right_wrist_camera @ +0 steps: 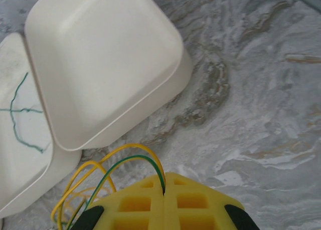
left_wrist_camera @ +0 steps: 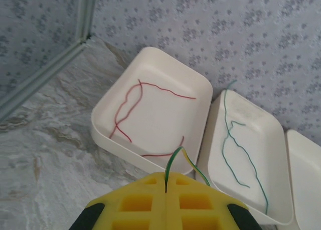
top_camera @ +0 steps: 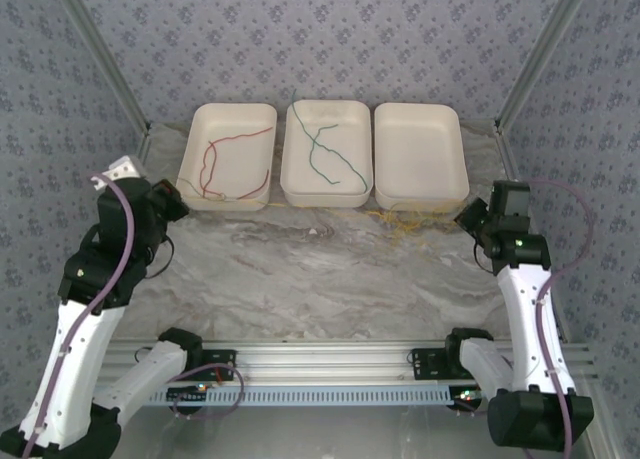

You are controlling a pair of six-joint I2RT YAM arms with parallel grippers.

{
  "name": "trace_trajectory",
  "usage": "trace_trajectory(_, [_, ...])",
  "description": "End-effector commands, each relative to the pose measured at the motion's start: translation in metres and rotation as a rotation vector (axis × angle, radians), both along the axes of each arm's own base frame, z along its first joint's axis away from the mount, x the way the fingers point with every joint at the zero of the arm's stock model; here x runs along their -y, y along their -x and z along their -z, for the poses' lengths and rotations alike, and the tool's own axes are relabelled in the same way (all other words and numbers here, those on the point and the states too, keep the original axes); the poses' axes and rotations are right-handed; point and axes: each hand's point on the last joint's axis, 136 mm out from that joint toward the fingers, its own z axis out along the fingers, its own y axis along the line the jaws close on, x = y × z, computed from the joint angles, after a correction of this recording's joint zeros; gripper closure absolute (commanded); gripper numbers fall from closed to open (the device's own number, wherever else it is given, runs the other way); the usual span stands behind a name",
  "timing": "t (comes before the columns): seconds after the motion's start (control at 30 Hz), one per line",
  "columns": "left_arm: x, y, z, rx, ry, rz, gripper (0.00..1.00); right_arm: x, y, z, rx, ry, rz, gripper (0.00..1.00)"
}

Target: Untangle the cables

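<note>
Left jaws clamp a green-yellow wire [left_wrist_camera: 171,162], with a white tray [left_wrist_camera: 165,120] ahead; right jaws clamp yellow and green wires [right_wrist_camera: 131,146] that loop leftward.

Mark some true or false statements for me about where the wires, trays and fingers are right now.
1. The red wire lies in the left tray. True.
2. The yellow wires lie inside the right tray. False: they lie on the table in front of it.
3. The left fingers stand wide open. False: they are shut, pinching a thin wire.
4. A green wire lies in the middle tray. True.
5. The right fingers are shut on yellow wires. True.
</note>
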Motion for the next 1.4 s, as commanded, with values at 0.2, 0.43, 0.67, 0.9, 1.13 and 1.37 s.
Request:
trace_trajectory(0.2, [0.036, -0.017, -0.031, 0.085, 0.11, 0.171, 1.0, -0.032, -0.004, 0.029, -0.078, 0.009, -0.102, 1.0])
trace_trajectory(0.43, [0.105, -0.035, -0.057, 0.169, 0.267, 0.494, 1.0, -0.085, 0.004, 0.071, -0.146, -0.012, -0.251, 1.0])
trace_trajectory(0.67, [0.133, -0.036, -0.08, 0.234, 0.372, 0.632, 1.0, -0.15, -0.004, 0.07, -0.095, -0.167, -0.51, 0.67])
trace_trajectory(0.9, [0.163, -0.046, -0.083, 0.244, 0.434, 0.734, 1.0, -0.17, 0.005, 0.015, 0.034, -0.234, -0.595, 0.44])
trace_trajectory(1.13, [0.213, -0.046, -0.089, 0.249, 0.39, 0.947, 1.0, -0.178, 0.018, -0.06, 0.237, -0.323, -0.628, 0.41])
trace_trajectory(1.37, [0.254, -0.043, -0.069, 0.251, 0.319, 1.093, 1.0, -0.197, 0.015, -0.11, 0.359, -0.709, -0.523, 0.35])
